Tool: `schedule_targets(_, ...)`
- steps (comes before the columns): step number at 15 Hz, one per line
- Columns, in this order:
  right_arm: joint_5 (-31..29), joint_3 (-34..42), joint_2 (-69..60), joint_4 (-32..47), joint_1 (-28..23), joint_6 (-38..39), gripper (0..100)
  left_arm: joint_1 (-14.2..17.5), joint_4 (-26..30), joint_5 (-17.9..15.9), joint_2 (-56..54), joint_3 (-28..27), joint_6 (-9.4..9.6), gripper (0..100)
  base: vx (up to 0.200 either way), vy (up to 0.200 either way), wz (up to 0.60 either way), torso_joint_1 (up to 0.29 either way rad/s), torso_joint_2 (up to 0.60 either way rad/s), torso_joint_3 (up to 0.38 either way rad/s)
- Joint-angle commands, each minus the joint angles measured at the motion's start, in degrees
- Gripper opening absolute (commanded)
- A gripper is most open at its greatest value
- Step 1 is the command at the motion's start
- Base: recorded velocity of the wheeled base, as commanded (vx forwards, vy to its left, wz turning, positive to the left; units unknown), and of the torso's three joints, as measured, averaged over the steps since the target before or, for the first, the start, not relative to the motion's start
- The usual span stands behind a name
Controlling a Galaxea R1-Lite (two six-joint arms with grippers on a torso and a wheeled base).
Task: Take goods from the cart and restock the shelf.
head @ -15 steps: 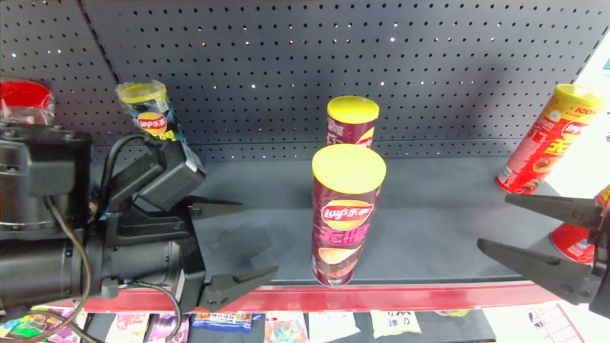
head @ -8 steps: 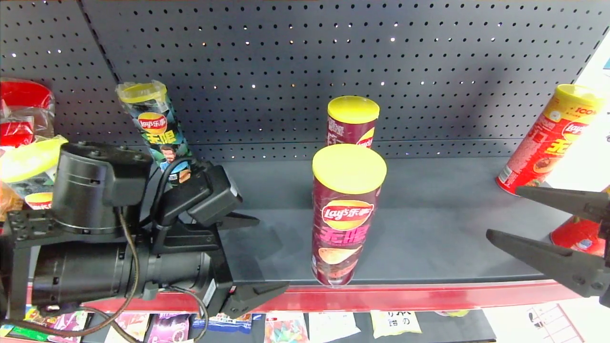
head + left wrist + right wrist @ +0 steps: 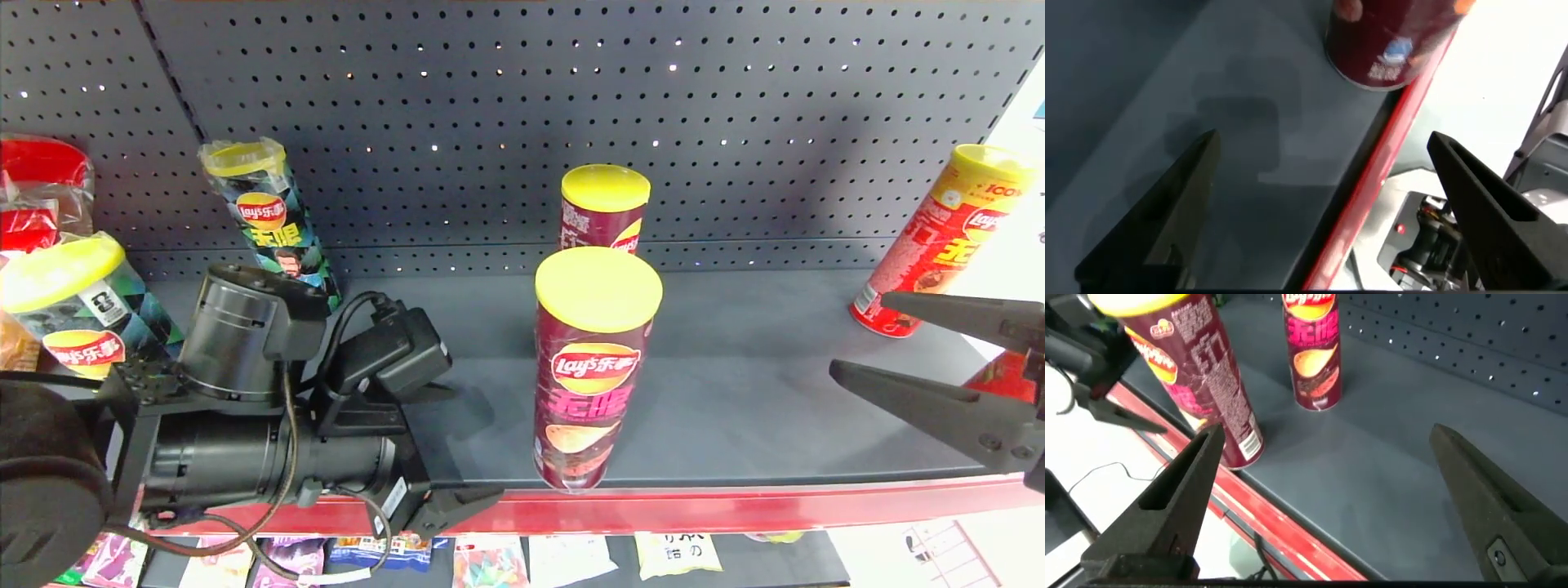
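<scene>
Two maroon chip cans with yellow lids stand upright mid-shelf: the front can (image 3: pixel 596 367) by the red shelf edge (image 3: pixel 735 506), the rear can (image 3: pixel 604 208) against the pegboard. My left gripper (image 3: pixel 461 445) is open and empty at the shelf front, left of the front can and apart from it. The left wrist view has that gripper (image 3: pixel 1323 139) over bare shelf, with the can's base (image 3: pixel 1388 41) beyond it. My right gripper (image 3: pixel 861 335) is open and empty, right of the cans. In the right wrist view it (image 3: pixel 1327 434) faces both maroon cans (image 3: pixel 1200 376) (image 3: pixel 1315 351).
A red chip can (image 3: pixel 939 237) leans at the far right of the shelf, with another red one (image 3: pixel 1000 371) behind my right gripper. Green-black cans stand at the left (image 3: pixel 269 220) (image 3: pixel 73 314). Snack packets (image 3: pixel 490 559) lie on the shelf below.
My left arm has lowered at the shelf front, uncovering a green-black can at the far left. My right gripper has risen slightly. Both stay open.
</scene>
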Motion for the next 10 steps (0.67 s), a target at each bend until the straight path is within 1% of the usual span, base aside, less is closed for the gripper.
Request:
schedule_targets(1, 0.1, -0.5, 1.1, 0.0, -0.8, 0.0, 100, 0.0, 0.0, 0.0, 2.0, -1.2, -0.01, 100, 0.0, 0.0, 0.0, 0.0, 0.0, 0.0)
schedule_targets(6, 0.1, -1.1, 1.9, -0.1, -1.1, 0.0, 100, 0.0, 0.0, 0.0, 5.2, -4.7, -0.01, 100, 0.0, 0.0, 0.0, 0.0, 0.0, 0.0)
schedule_targets(10, 0.1, -1.1, 1.9, -0.2, -1.1, 0.0, 100, 0.0, -0.1, 0.7, 6.5, -5.7, 0.08, 100, 0.0, 0.0, 0.0, 0.0, 0.0, 0.0)
